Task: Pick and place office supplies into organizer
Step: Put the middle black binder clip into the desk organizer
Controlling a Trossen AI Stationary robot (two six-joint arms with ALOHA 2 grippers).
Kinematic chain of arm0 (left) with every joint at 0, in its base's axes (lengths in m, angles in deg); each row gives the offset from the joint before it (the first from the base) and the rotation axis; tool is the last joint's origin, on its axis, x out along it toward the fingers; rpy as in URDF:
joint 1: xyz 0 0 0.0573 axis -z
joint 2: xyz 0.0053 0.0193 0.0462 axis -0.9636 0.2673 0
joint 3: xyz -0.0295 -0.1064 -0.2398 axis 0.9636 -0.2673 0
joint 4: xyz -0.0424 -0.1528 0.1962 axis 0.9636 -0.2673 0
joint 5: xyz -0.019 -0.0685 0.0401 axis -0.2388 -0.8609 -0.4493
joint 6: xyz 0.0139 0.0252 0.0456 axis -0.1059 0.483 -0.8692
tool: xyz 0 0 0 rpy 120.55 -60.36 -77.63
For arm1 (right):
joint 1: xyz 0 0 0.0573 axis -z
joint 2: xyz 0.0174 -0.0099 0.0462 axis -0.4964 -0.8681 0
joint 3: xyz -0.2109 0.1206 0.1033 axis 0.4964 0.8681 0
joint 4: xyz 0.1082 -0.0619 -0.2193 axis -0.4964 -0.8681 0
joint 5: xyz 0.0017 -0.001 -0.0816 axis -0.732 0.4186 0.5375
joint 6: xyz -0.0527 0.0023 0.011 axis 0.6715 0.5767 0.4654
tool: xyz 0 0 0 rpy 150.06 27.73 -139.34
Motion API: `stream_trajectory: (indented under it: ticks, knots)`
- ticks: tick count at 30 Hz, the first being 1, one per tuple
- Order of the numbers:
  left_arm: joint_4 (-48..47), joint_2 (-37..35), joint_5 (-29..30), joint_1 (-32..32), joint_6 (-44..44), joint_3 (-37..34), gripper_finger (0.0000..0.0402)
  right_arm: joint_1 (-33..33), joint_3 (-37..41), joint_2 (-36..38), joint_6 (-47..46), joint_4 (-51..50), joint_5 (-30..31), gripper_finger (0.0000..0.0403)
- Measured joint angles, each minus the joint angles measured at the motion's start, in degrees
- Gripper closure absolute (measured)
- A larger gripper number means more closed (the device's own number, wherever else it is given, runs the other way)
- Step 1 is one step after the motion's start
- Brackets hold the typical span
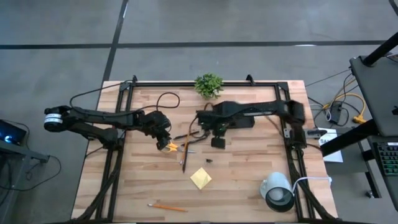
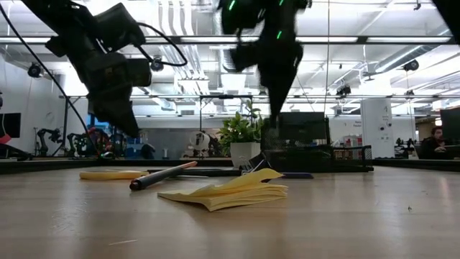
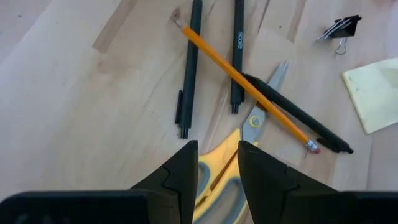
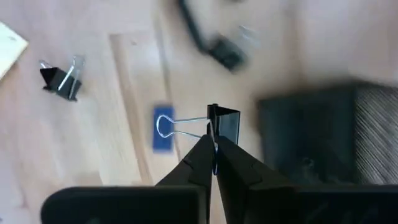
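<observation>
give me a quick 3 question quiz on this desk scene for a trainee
1. True or false: the right gripper is shut on a binder clip.
2. What lies below the left gripper's fingers? A) sticky-note pad B) scissors C) tape roll
3. Fill in: an orange pencil lies across the dark ____.

Key
1. True; a second binder clip lies loose on the table.
2. B, the yellow-handled scissors.
3. pens.
</observation>
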Motion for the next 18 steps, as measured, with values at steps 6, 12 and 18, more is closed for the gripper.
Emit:
stream_trajectory:
  ticks: [6, 12, 18]
  knots:
    - [3.19, 0.00, 0.00, 0.00, -0.25, 0.07, 0.0304, 2.95, 7.36, 7.10, -24.43, -4.26, 7.03, 0.0395]
    - [3.51, 0.00, 0.02, 0.00, -0.18, 0.18, 0.0304, 7.46, 14.94, 7.29, -41.98, 7.02, 8.08, 0.0395]
    - [3.22, 0.00, 0.00, 0.00, 0.12, 0.01, 0.0304, 8.72, 19.19, 7.26, -54.42, 11.26, 15.07, 0.0393]
